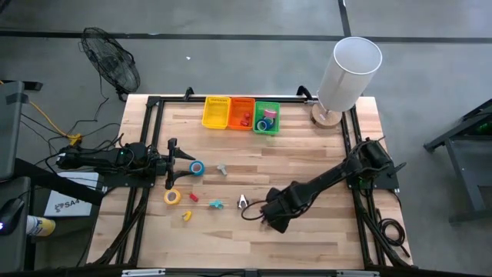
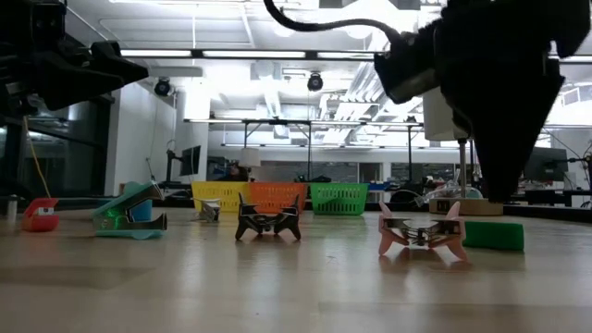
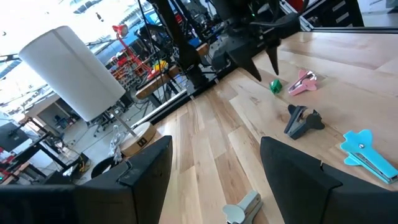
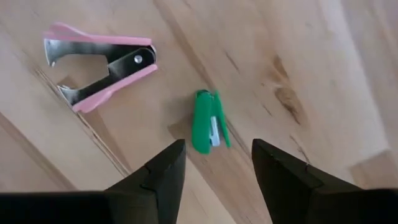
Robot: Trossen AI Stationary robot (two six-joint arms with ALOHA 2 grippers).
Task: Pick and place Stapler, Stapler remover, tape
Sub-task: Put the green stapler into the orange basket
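Observation:
My right gripper is open and hovers above a small green stapler that lies flat on the table, with a pink staple remover beside it. In the low view the green stapler lies under the right gripper. My left gripper is open near the table's left side, with a blue tape roll just in front of it and a yellow tape roll nearer the front edge. Both rolls lie flat. A pink roll and a blue roll sit in the green basket.
A yellow basket, an orange basket and the green one stand along the far edge, beside a white cylinder lamp. Scattered mid-table: a black remover, a teal remover, a red stapler, a yellow stapler and a grey remover.

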